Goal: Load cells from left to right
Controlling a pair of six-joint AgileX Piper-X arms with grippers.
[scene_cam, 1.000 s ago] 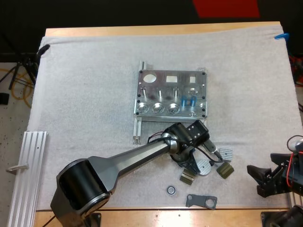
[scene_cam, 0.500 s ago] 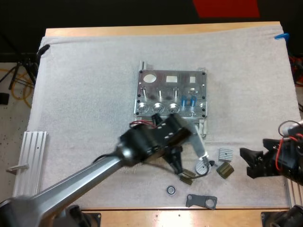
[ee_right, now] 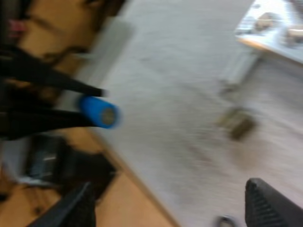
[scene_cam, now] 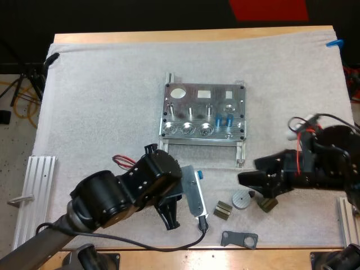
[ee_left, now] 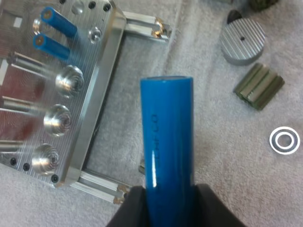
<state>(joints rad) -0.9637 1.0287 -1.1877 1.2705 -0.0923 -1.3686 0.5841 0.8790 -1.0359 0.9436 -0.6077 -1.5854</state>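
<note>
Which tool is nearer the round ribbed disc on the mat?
Right. The right tool, open, hovers high above the mat; the left tool, shut on a blue cell, sits farther off, beyond an olive block.

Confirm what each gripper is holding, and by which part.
Left gripper is shut on the blue cylinder, pinching it at one end; the rest juts out free. Right gripper is open, holding nothing.
</note>
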